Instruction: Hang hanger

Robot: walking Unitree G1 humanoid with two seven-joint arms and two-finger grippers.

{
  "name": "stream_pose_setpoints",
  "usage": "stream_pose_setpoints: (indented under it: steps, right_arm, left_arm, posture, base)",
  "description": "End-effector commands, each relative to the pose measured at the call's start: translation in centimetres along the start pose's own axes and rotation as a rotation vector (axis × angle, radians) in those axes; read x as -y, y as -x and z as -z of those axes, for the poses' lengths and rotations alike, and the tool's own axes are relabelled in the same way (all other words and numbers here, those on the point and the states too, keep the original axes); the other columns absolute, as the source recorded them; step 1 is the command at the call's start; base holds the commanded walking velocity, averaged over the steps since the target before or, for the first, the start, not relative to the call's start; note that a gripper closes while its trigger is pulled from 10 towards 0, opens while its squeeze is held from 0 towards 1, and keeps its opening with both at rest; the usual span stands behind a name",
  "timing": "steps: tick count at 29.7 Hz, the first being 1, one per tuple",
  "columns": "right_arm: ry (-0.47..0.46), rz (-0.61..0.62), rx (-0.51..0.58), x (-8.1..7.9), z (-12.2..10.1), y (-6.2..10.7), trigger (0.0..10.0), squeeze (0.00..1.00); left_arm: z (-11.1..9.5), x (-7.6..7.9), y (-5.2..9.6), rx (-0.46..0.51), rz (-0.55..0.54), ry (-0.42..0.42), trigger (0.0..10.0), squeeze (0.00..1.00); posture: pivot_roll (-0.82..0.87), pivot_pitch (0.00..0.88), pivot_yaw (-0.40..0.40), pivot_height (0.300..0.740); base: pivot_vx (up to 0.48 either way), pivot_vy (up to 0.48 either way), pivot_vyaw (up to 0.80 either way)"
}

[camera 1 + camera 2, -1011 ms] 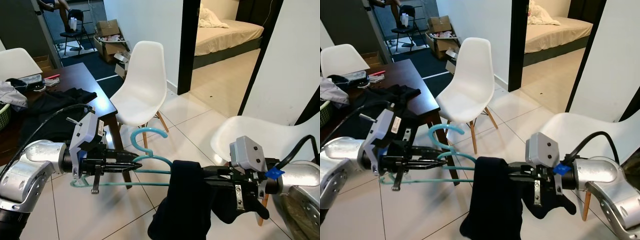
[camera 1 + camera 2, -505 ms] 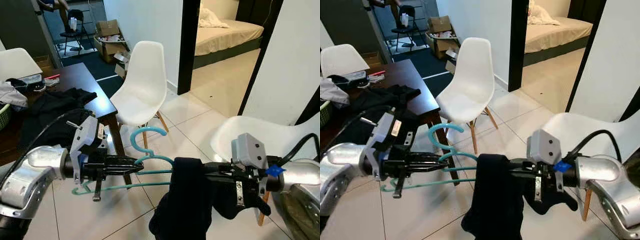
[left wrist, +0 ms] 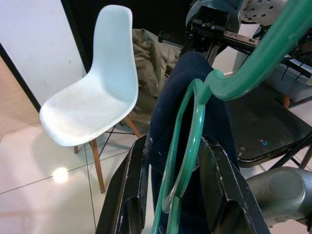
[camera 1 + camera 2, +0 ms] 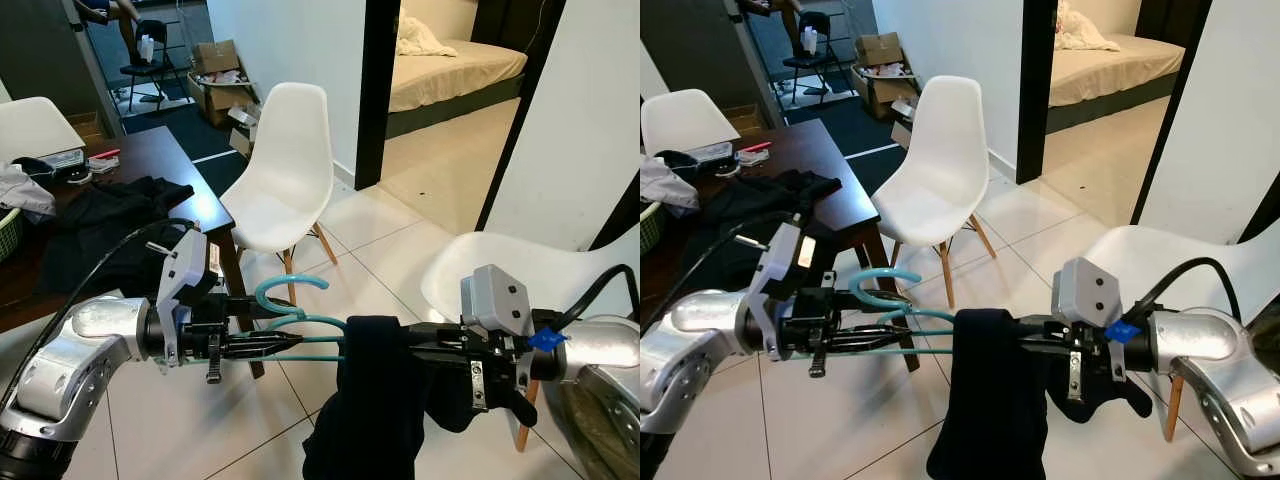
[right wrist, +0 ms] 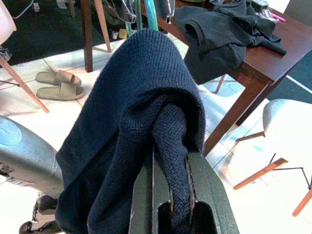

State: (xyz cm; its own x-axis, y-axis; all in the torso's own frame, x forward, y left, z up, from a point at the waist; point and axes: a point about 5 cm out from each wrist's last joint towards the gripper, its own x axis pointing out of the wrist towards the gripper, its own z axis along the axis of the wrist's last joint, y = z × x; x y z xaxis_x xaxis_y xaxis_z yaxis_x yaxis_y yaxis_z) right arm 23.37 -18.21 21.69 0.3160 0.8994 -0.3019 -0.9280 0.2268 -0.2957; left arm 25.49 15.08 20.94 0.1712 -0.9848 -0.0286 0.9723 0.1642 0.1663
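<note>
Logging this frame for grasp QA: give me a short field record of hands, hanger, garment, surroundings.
left hand: open around the teal hanger, held about level
right hand: shut on a fold of the dark knit garment
garment: draped over the right hand, hanging toward the floor
hanger vs garment: hanger end reaches the garment; threaded or not, cannot tell
surroundings: white chair ahead, dark table with black clothes to the left

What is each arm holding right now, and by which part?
Left gripper holds nothing, its fingers open around the teal hanger's frame; right gripper pinches a fold of the dark sweater.

White chair (image 4: 285, 170) close ahead
</note>
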Motion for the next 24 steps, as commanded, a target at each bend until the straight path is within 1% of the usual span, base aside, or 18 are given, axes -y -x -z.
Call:
stream_pose_setpoints:
  steps: [1, 3, 4, 12, 19, 21, 24]
  right_arm:
    - [0.069, -0.048, 0.099, -0.4, -2.0, -0.9, 0.0, 0.00]
    - [0.069, -0.048, 0.099, -0.4, -2.0, -0.9, 0.0, 0.00]
    - [0.070, -0.047, 0.100, -0.4, -2.0, -0.9, 0.0, 0.00]
    - [0.076, -0.043, 0.111, -0.5, -2.3, -0.9, 0.0, 0.00]
    - [0.080, -0.036, 0.124, -0.5, -2.4, -0.9, 0.0, 0.00]
    - [0.081, 0.000, 0.142, -0.1, -2.3, -1.4, 0.0, 0.00]
    - [0.079, 0.013, 0.148, 0.0, -2.2, -1.6, 0.0, 0.00]
  left_arm:
    - [0.5, 0.7, -1.3, 0.002, 0.070, 0.029, 10.0, 0.00]
    - [0.5, 0.7, -1.3, 0.002, 0.070, 0.029, 10.0, 0.00]
    - [0.5, 0.8, -1.3, -0.001, 0.078, 0.036, 0.0, 0.00]
    - [1.1, 1.4, -1.2, -0.031, 0.120, 0.074, 0.0, 0.00]
    - [1.3, 1.6, -1.1, -0.044, 0.132, 0.086, 0.0, 0.00]
    - [1.6, 1.4, -1.3, -0.031, 0.096, 0.080, 0.0, 0.00]
    - [1.7, 1.3, -1.5, -0.024, 0.076, 0.077, 0.0, 0.00]
  posture:
    - [-0.03, 0.000, 0.059, 0.740]
    - [-0.03, 0.000, 0.059, 0.740]
    - [-0.03, 0.000, 0.059, 0.740]
    - [-0.04, 0.000, 0.064, 0.740]
    - [-0.04, 0.000, 0.066, 0.740]
    - [-0.04, 0.000, 0.067, 0.740]
    - [-0.04, 0.000, 0.067, 0.740]
  base:
    - [0.000, 0.000, 0.00]
    - [0.000, 0.000, 0.00]
    - [0.000, 0.000, 0.00]
    - [0.000, 0.000, 0.00]
    - [0.000, 0.000, 0.00]
    - [0.000, 0.000, 0.00]
    - [0.000, 0.000, 0.00]
